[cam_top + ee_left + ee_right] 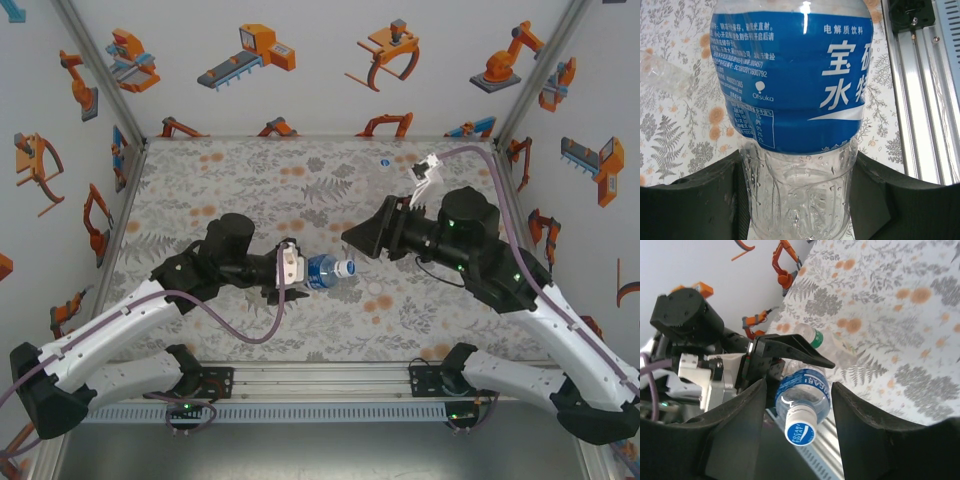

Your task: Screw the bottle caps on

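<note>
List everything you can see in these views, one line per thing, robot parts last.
blue-label bottle: one, clear with a blue label, held sideways in the middle of the table.
fitted cap: one, white with blue print, on that bottle's neck.
loose cap: apparently one, whitish, on the cloth, toward the far edge.
plain bottle: at least one, see-through, lying on the cloth.
floral cloth: one, grey with orange dots, covering the table.
rail: one, silver, along the near edge.
left fingers: two, black, closed on the blue-label bottle's clear part.
right fingers: two, black, apart, facing the fitted cap.
</note>
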Motion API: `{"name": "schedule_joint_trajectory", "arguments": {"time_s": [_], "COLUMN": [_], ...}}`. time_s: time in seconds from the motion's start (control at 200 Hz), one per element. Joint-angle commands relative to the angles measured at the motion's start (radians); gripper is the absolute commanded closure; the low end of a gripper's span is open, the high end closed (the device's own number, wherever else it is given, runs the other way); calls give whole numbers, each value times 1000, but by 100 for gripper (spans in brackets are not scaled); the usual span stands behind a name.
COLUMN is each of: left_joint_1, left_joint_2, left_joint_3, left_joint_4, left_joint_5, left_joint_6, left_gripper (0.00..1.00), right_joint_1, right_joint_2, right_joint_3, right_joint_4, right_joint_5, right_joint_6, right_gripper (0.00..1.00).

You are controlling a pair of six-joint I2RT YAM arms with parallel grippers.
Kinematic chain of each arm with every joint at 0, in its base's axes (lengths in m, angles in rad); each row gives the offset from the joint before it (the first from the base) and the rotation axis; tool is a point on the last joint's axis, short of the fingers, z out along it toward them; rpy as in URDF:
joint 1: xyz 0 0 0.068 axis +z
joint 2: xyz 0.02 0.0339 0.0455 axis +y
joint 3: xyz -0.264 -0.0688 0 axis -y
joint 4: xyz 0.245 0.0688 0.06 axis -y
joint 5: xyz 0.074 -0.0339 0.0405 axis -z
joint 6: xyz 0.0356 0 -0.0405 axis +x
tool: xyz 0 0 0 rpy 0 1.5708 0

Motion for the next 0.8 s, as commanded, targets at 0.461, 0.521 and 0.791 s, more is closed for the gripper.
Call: {"name": "schedule_joint_trajectory", "arguments": {"time_s": [0.461, 0.521, 0.791], "left_joint_1": [-7, -7, -12], "left_joint_2": [-25, -16, 1], "left_joint_3": [11, 16, 31], "left_joint_4": [32, 28, 17], "left_joint_5": [100, 101, 119], "left_joint_6": [20, 23, 7], "left_gripper": [100, 100, 100], "right_joint_1": [1, 1, 0], "right_joint_2": [-111, -114, -123], "right_joint_3": [-29, -44, -62], "right_joint_4": [22, 36, -17], "right_joint_5": [-442, -464, -501], "right_joint_6": [-838, -860, -948], "right_gripper": [47, 47, 43]}}
